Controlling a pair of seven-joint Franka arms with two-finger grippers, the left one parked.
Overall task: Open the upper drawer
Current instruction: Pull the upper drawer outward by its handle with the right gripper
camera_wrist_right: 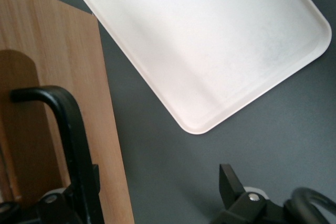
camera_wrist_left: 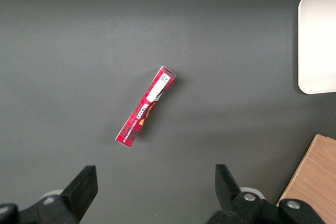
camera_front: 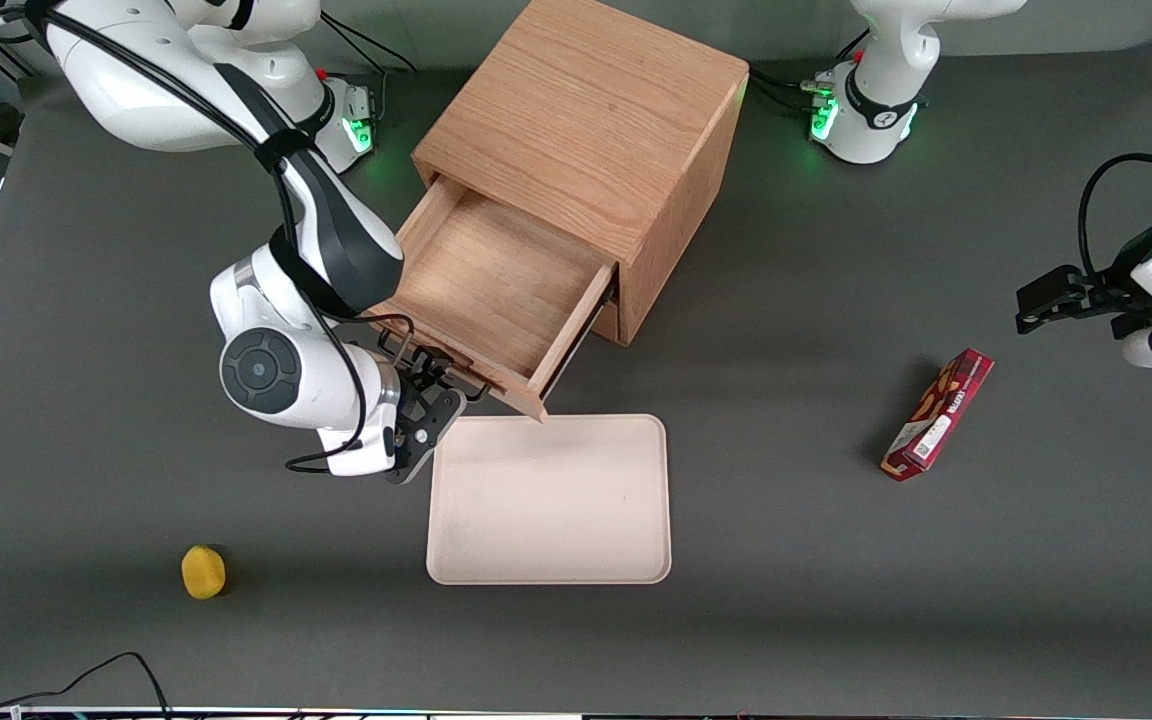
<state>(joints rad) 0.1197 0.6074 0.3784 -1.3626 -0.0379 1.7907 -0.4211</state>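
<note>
The claw sits at the black handle with fingers spread wide, gripping nothing; the upper drawer already stands pulled out above the tray, so retreat straight, without bumping

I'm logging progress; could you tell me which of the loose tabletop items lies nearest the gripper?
The pale tray, just beside the gripper; the yellow object and red box lie farther off.

My front camera looked steeply down over the whole table. My right wrist camera sat close by the gripper at the upper drawer, sharing the tray with the higher left wrist camera.
</note>
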